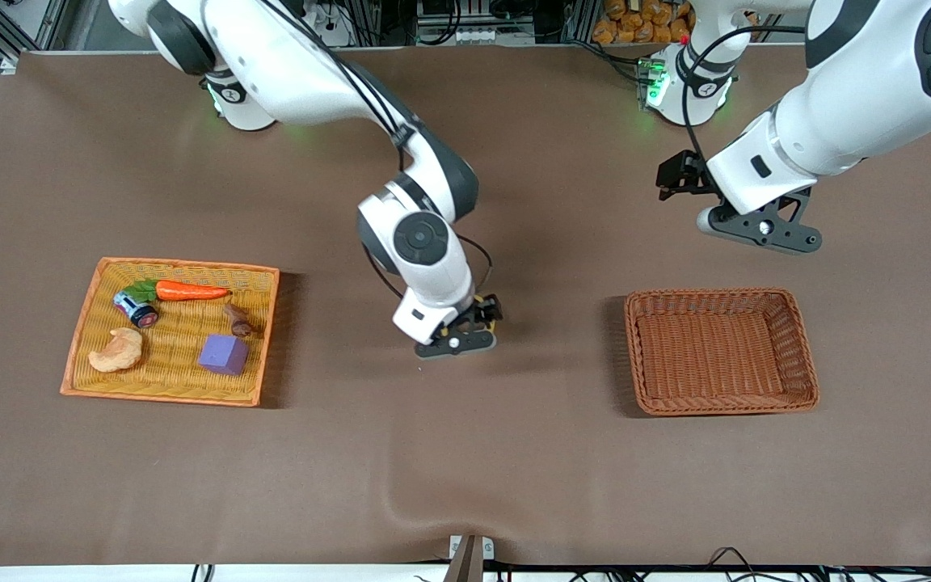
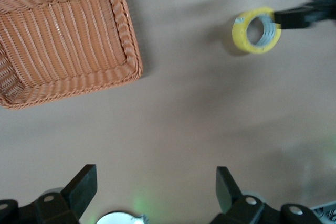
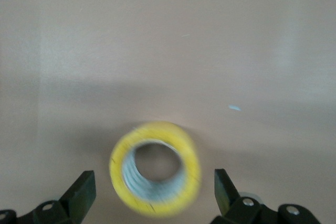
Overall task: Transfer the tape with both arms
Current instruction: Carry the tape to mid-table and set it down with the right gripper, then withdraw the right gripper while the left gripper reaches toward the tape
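The tape [image 3: 155, 176], a yellow ring with a grey-white core, is seen lying flat on the brown worktop [image 1: 465, 469], roughly midway between the flat orange tray [image 1: 249, 275] and the brown wicker basket [image 1: 720, 404], which is empty. In the front view only slivers of its yellow rim [image 1: 488, 311] are visible beneath the right arm's wrist. The right gripper [image 3: 152, 195] is positioned well above the tape, its fingers [image 3: 81, 190] spread wide with clear gaps between pads and roll, so nothing is gripped by it. In the left wrist view the tape [image 2: 256, 30] is shown resting on the worktop, well apart from the basket [image 2: 128, 45], with a dark finger of the right gripper appearing just beside its rim. The left gripper [image 2: 155, 190] is held in the air over bare worktop, near the basket's edge farther from the front camera and toward the left arm's end of the worktop; its fingers [image 2: 84, 184] are also parted wide and hold nothing. In the tray are laid an orange carrot [image 1: 189, 291], a small dark can [image 1: 136, 309], a pale croissant toy [image 1: 118, 350], a purple cube [image 1: 224, 355] and a small brown object [image 1: 238, 321] that cannot be identified.
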`<move>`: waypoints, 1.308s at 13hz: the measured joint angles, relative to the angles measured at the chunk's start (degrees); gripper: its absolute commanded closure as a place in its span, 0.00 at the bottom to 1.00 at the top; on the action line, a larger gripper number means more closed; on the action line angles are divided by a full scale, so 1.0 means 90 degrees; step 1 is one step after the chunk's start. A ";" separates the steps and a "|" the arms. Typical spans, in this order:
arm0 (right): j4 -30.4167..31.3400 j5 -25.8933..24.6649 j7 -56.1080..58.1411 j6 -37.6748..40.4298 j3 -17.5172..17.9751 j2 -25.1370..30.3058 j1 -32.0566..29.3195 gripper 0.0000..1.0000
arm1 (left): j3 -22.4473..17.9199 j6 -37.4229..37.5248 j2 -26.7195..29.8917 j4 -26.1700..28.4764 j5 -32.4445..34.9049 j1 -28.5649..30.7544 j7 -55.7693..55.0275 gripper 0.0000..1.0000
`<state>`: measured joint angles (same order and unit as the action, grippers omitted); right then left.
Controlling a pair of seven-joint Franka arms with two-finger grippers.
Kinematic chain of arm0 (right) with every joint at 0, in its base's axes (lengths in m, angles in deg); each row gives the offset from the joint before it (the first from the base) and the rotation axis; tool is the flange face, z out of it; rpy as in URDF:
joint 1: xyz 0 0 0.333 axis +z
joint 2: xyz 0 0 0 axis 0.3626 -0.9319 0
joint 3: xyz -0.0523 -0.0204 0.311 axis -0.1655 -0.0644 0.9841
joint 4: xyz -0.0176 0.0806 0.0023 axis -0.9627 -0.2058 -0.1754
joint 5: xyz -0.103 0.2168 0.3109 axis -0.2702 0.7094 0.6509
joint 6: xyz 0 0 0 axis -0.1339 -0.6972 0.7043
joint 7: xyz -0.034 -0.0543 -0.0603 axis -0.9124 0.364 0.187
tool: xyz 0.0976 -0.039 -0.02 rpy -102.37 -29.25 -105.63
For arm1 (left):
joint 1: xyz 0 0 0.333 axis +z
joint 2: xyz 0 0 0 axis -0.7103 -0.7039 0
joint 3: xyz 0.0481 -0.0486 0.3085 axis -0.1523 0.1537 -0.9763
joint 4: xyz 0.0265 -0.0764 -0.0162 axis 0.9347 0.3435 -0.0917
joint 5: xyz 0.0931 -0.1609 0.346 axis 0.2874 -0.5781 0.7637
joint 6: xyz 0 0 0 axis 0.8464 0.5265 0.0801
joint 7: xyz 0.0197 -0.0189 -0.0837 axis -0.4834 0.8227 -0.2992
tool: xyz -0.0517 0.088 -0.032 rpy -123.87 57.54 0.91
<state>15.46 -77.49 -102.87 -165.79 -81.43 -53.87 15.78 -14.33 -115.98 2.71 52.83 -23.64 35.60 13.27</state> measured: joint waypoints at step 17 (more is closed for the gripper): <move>0.2113 -0.0112 0.2358 0.2896 -0.0330 0.5026 -0.3467 0.00 | -0.0019 -0.4176 -0.2510 -0.0427 -0.0001 -0.1110 -0.1815 0.00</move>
<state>34.48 -78.50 -81.65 -139.73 -84.40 -8.63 -15.42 -14.50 -153.56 -19.88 48.98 -23.65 25.61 -3.06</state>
